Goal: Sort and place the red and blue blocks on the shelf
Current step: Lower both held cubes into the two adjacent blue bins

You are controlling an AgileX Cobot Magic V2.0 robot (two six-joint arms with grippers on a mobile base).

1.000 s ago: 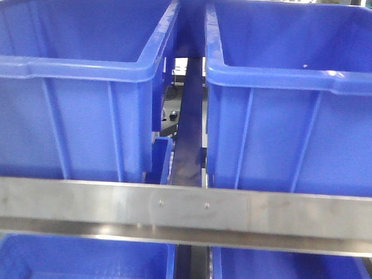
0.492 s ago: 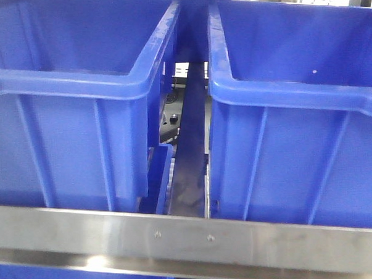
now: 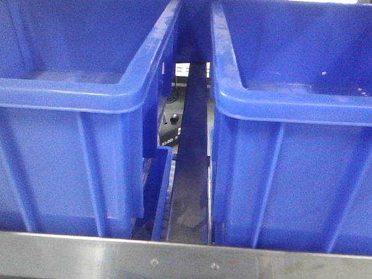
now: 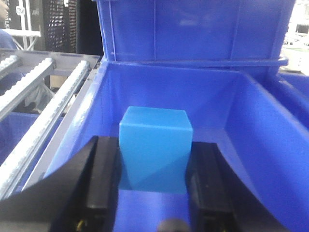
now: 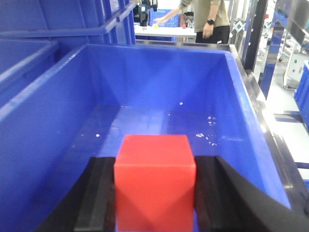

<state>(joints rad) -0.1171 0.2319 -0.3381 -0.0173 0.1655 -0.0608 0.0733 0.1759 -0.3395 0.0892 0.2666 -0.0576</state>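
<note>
Blue block [image 4: 154,152]: clamped in left tool [image 4: 153,180] over bin [image 4: 251,121]; red block [image 5: 155,181] in right tool [image 5: 155,198]; risk: bounce on early release

Two big blue bins sit side by side in the front view, the left bin [image 3: 70,103] and the right bin [image 3: 298,120], with a narrow dark gap between them. Something black [image 3: 172,129] shows deep in that gap (too small to identify). In the right wrist view, pale specks [image 5: 205,135] dot a bin floor, and a person in a tan top [image 5: 205,17] stands behind at a white table [image 5: 164,30].
</note>
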